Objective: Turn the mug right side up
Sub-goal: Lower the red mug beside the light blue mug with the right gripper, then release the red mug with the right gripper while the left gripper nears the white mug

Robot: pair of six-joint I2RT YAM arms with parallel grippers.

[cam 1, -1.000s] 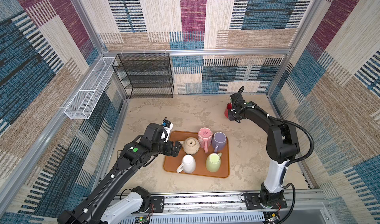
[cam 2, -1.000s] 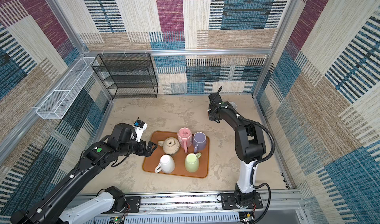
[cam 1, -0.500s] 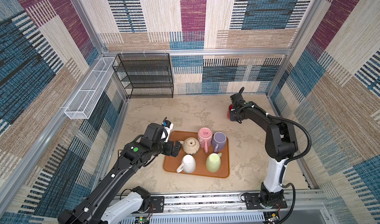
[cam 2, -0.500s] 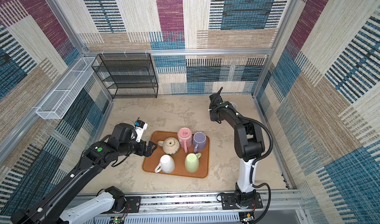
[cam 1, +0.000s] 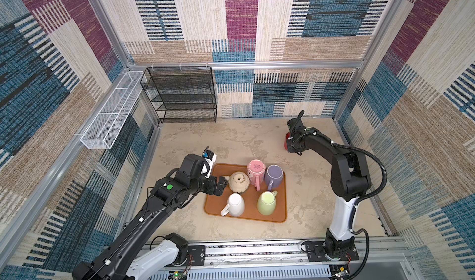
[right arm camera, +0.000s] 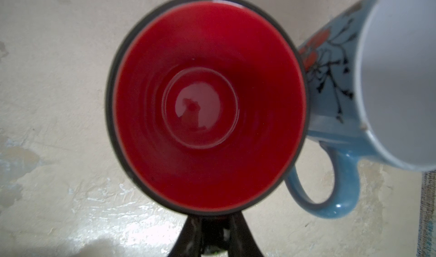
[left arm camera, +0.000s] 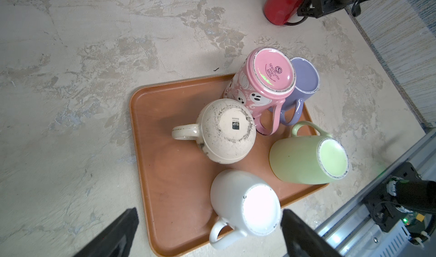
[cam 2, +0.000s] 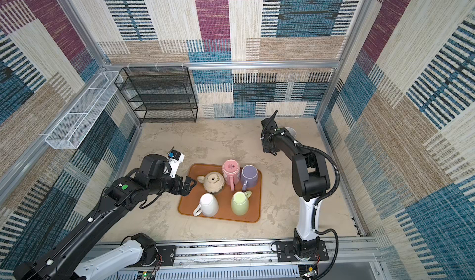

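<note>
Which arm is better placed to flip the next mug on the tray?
Left: the left gripper, open, hovers at the brown tray beside the round cream mug; the right gripper is away by the upright red mug.

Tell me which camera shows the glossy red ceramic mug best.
The right wrist view: the glossy red ceramic mug fills much of the frame, mouth up, its whole inside visible. The left wrist view shows only its outer wall, cut off by the frame edge. In a top view just a red sliver shows.
</note>
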